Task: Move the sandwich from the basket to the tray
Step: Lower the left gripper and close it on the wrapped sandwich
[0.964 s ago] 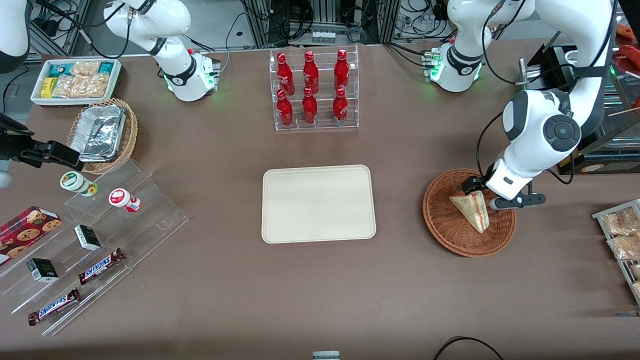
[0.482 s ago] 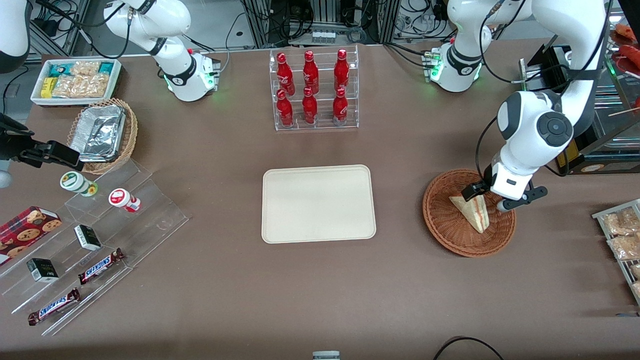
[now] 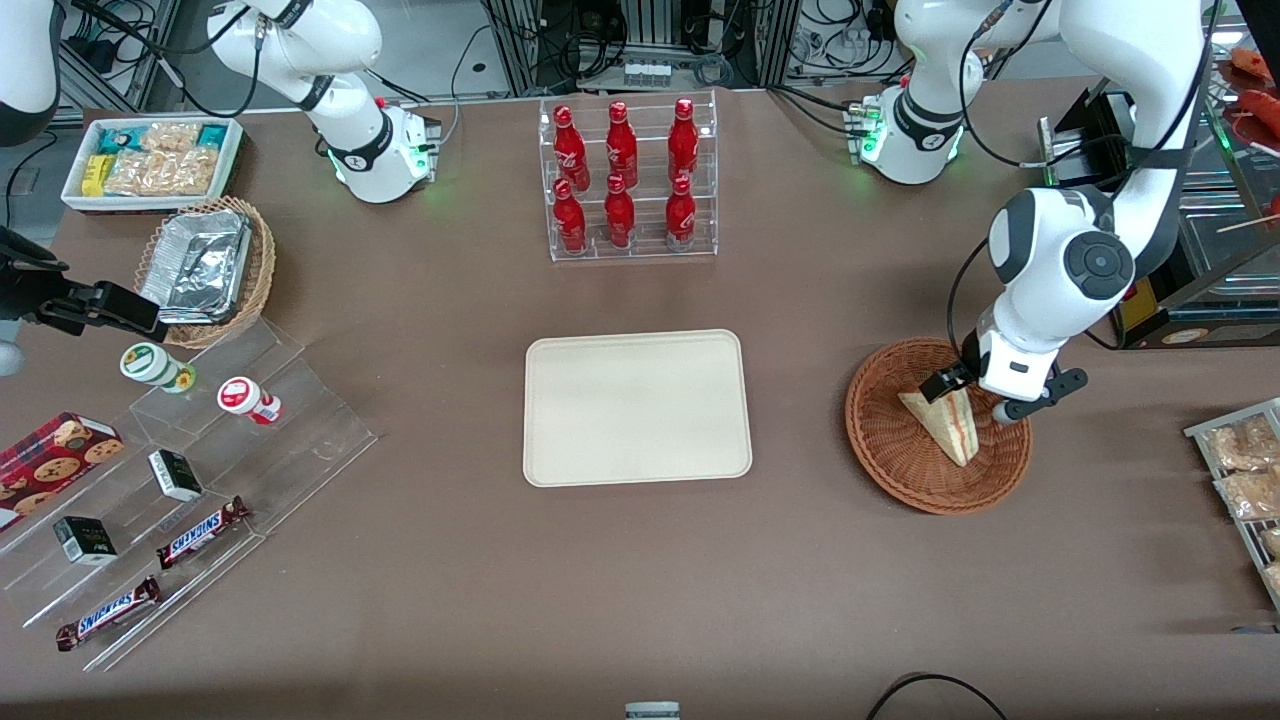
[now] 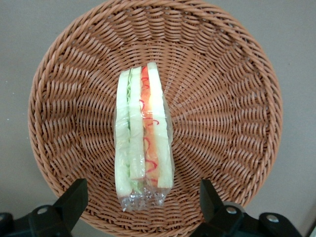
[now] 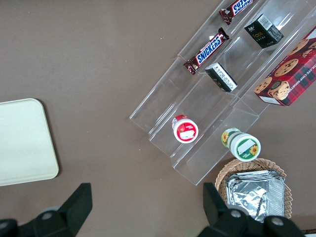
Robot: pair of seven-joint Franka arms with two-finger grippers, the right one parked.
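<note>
The sandwich (image 3: 946, 423) (image 4: 142, 140), a plastic-wrapped wedge of white bread with red and green filling, lies in the reddish-brown wicker basket (image 3: 885, 440) (image 4: 227, 103) toward the working arm's end of the table. My gripper (image 3: 972, 396) (image 4: 142, 197) hangs just above the basket, open, with one finger on each side of the sandwich's wide end and not touching it. The cream tray (image 3: 637, 407) sits bare at the table's middle, beside the basket.
A clear rack of red bottles (image 3: 625, 180) stands farther from the front camera than the tray. A black and yellow box (image 3: 1165, 300) sits close to the basket. Packaged snacks (image 3: 1245, 470) lie on a rack at the working arm's table edge.
The gripper has turned about its wrist above the basket and shifted slightly, so its fingers now straddle the sandwich's wide end. The sandwich has not moved.
</note>
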